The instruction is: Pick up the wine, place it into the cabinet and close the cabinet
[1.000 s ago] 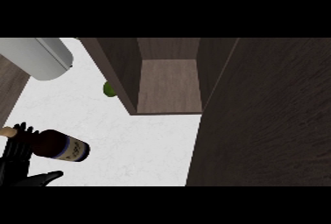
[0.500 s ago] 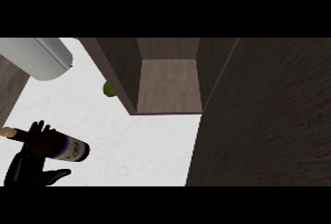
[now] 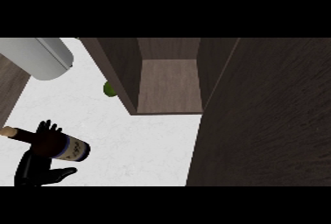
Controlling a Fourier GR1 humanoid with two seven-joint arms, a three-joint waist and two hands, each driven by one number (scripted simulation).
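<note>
The wine bottle (image 3: 72, 150) is dark, with a tan cork end at the far left and a white and blue label. It stands upright on the white counter (image 3: 135, 140) at the lower left. My left hand (image 3: 40, 162) is still open around it: the fingers (image 3: 48, 131) stretch out past the bottle's far side and the thumb (image 3: 59, 173) reaches under it. The open cabinet (image 3: 167, 85) stands up and to the right of the bottle, showing a bare wooden inside. Its open door (image 3: 268, 122) fills the right side. My right hand does not show.
A grey cylinder (image 3: 37, 57) lies at the upper left. A small green object (image 3: 108, 89) peeks out beside the cabinet's left wall (image 3: 123, 72). A dark wooden strip (image 3: 9, 94) borders the counter on the left.
My left hand's fingers have moved right along the bottle's far side, and the thumb has shifted right beneath it. The bottle itself has barely moved.
</note>
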